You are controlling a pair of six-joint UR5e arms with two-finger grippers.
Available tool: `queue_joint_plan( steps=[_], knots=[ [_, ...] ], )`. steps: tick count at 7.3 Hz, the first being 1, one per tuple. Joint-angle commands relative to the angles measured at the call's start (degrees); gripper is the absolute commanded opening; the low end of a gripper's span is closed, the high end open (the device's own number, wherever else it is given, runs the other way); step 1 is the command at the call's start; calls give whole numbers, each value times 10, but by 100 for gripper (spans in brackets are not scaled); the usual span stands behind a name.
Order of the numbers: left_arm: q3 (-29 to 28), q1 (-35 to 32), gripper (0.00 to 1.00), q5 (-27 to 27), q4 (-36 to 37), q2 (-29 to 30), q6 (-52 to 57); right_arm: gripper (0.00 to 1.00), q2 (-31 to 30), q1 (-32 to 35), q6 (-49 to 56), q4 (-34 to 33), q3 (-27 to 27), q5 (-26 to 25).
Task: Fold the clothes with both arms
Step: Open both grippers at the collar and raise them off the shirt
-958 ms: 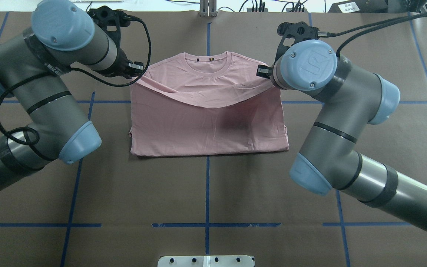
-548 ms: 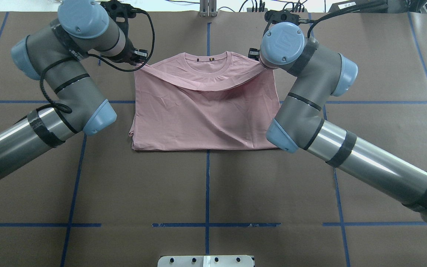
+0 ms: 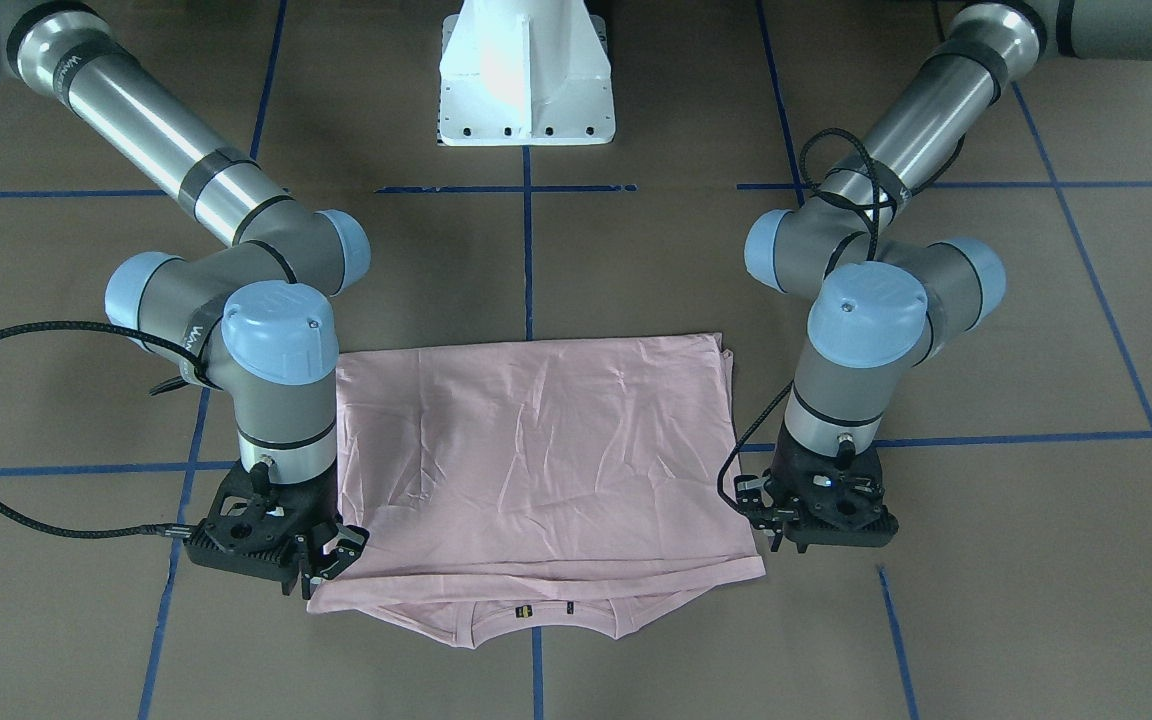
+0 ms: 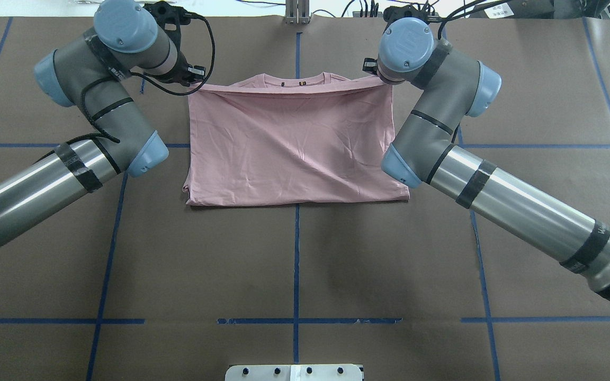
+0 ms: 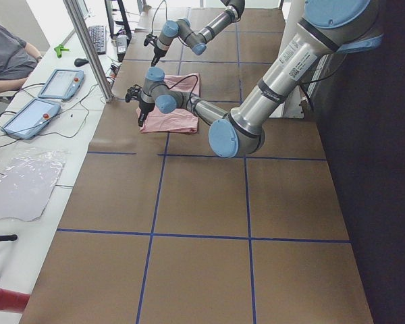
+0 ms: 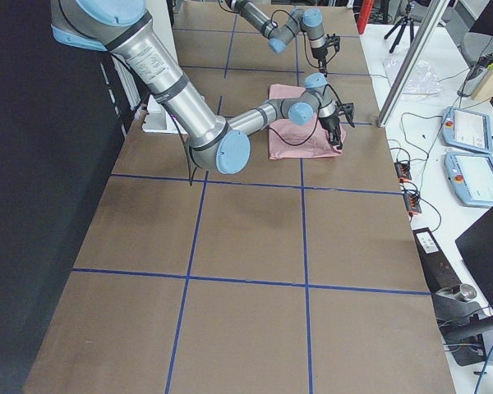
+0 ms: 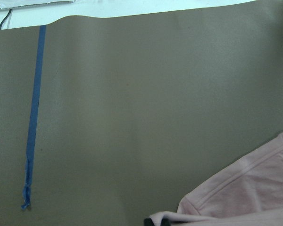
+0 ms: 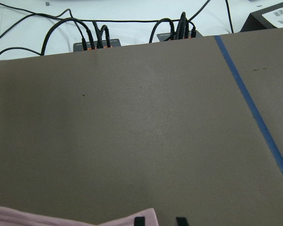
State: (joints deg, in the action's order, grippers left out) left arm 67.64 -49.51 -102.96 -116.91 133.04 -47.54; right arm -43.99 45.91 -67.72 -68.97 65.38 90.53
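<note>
The pale pink T-shirt (image 4: 292,148) lies on the brown table cover, its plain back up. Its lower half is folded over toward the collar (image 4: 297,79), which peeks out past the folded hem. My left gripper (image 4: 197,80) is opening at the hem's left corner, low over the table. My right gripper (image 4: 376,79) is opening at the other corner, mostly hidden under its wrist. In the front-facing view the shirt (image 3: 536,460) spans between the left gripper (image 3: 764,520) and the right gripper (image 3: 331,560). The wrist views show pink cloth (image 7: 254,188) (image 8: 61,216) at the fingertips.
The white pedestal base (image 3: 526,80) stands at the near table edge. Blue tape lines (image 4: 296,264) grid the brown cover. Cables and boxes (image 8: 94,35) line the far edge. A seated person (image 5: 7,61) and tablets (image 5: 57,81) are at a side desk.
Both grippers carried the hem farther toward the collar and lower. The sagging fold has pulled into a straight edge just short of the neckline, and the shirt lies flatter.
</note>
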Motion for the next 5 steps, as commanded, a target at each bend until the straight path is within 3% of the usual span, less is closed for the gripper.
queue_joint_plan(
  steps=[1, 4, 5],
  knots=[
    [30, -10, 100, -14, -13, -21, 45, 100, 0, 15, 51, 2, 12, 45],
    [225, 5, 100, -42, -11, -161, 27, 100, -29, 19, 88, 3, 69, 99],
    [278, 44, 100, -39, -12, -209, -11, 100, -43, 19, 88, -1, 99, 101]
  ],
)
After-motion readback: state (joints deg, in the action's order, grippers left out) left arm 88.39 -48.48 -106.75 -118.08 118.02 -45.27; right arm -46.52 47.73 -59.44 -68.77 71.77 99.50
